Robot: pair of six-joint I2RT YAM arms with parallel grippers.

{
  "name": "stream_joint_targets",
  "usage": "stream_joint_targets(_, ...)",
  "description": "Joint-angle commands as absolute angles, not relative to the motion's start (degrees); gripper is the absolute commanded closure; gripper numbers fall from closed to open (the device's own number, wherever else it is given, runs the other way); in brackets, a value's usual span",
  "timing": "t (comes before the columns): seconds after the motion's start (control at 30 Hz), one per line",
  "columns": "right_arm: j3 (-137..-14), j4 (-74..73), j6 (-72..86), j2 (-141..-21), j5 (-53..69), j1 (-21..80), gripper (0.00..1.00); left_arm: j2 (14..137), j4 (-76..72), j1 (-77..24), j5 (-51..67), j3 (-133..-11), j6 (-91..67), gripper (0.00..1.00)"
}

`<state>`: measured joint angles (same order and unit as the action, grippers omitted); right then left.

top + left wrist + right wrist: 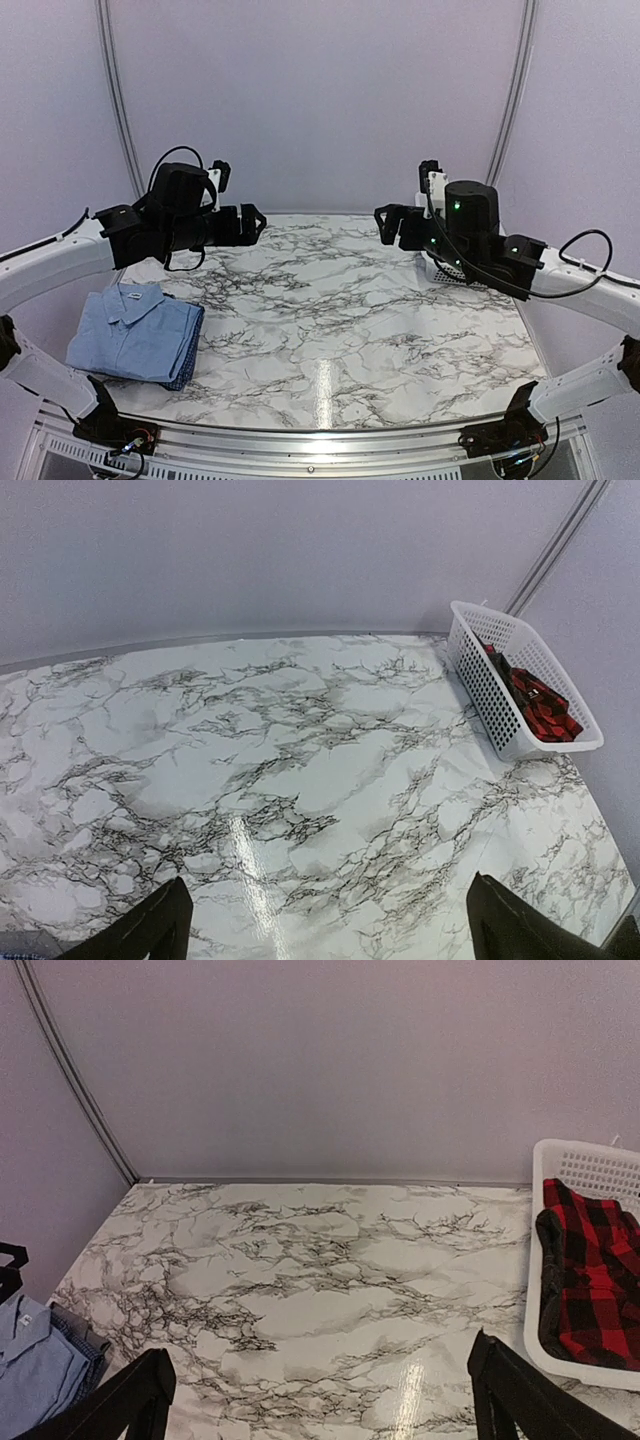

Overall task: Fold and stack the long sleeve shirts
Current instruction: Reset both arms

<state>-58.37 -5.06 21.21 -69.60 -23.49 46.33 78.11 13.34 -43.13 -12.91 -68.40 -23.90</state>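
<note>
marble-look worktop (330, 300), white with grey veins, pale lilac walls around it. light blue shirt (130, 335) lies folded at the near left corner, collar up and towards the back. it sits on top of the dark blue check shirt (188, 368), which is also folded; only that one's right edge and near corner poke out from under. same stack shows at the lower left of the right wrist view, light blue shirt (30, 1365) with the check edge (88, 1345) just beside it.

left arm (160, 225) is raised over the back left of the worktop, above and behind the stack, not touching it. left jaws point to the centre, spread wide, nothing between them; left wrist view shows both dark fingers (150, 930) far apart over bare marble. right arm (470, 235) is raised at the back right. right jaws face left, also spread wide and holding nothing, fingers (130, 1400) at the two lower corners of the wrist view.

white plastic basket (500, 695) stands at the far right edge of the worktop, well apart from the shirts. red and black plaid cloth (600, 1270) is bunched inside it. in the top view the right arm blocks most of the basket (445, 277); only a strip of mesh wall shows under it. metal rail (300, 440) runs along the near edge between the two arm bases.
</note>
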Motion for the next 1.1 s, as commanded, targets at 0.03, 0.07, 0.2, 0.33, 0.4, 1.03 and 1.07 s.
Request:
stream_joint_targets(0.03,-61.23,-4.61,18.59,-68.35,-25.31,45.94,0.01,75.51,11.96,-43.04,-15.46,-69.07,-21.76,0.01)
stream_joint_targets(0.07,-61.29,-4.73,18.44,-68.45,-25.24,45.94,0.01,75.38,12.01,-42.99,-15.59,-69.00,-21.83,0.01)
stream_joint_targets(0.2,-61.75,-4.83,18.13,-68.87,-25.05,45.94,0.01,75.33,11.97,-42.98,-15.92,-68.80,-22.43,0.01)
stream_joint_targets(0.33,-61.95,-4.67,17.79,-68.92,-24.46,45.91,0.02,75.05,12.04,-42.91,-16.37,-68.82,-22.58,0.01)
stream_joint_targets(0.4,-62.11,-4.78,17.69,-68.97,-24.72,45.93,0.01,74.85,12.12,-42.77,-16.52,-68.81,-22.50,0.01)
stream_joint_targets(1.03,-62.28,-4.48,17.55,-69.87,-24.15,45.94,0.01,74.85,12.27,-42.29,-16.56,-69.12,-22.84,0.01)
stream_joint_targets(1.07,-62.23,-4.26,17.54,-69.93,-24.17,45.96,0.01,74.80,12.30,-42.35,-16.80,-69.17,-22.81,0.01)
